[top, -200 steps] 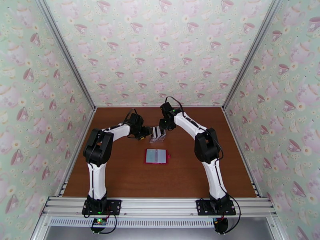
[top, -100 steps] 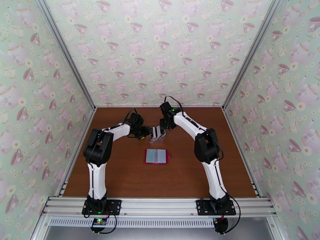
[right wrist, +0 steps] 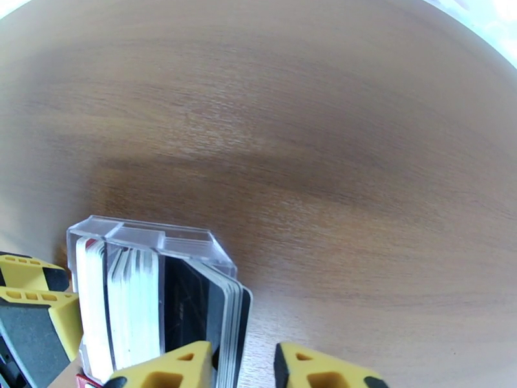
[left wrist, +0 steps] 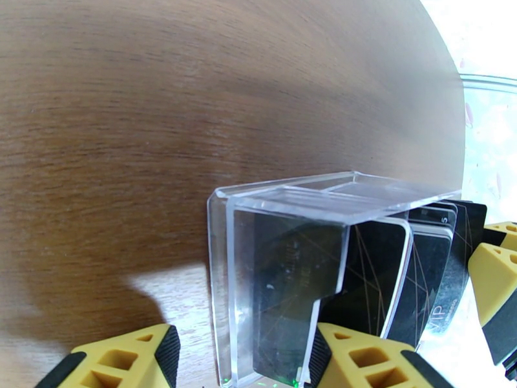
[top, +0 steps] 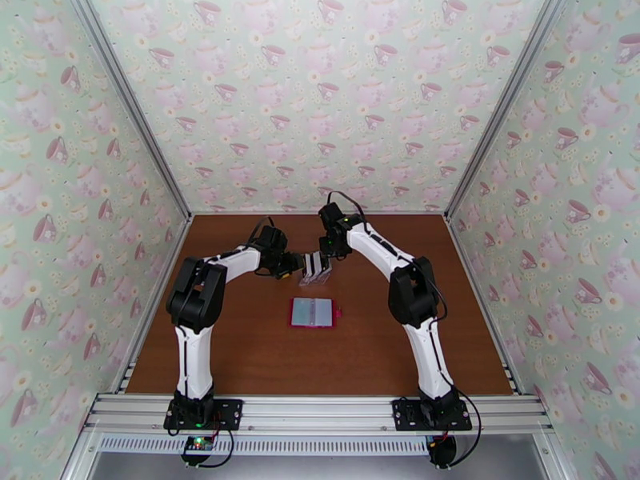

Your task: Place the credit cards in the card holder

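- card holder [top: 312, 313]: lying open and flat on the table [top: 240, 346], pale pockets up, on the near side of the clear rack [top: 315, 268] and a bit apart from it
- credit cards [right wrist: 129, 305]: standing on edge in the rack, black and white ones packed tight
- left gripper [left wrist: 242, 334]: at the rack's left end, fingers spread wide either side of its corner, not clamping anything
- right gripper [right wrist: 244, 354]: at the rack's far right side, fingers only slightly parted, outermost black cards' edge between them, small gap showing on one side
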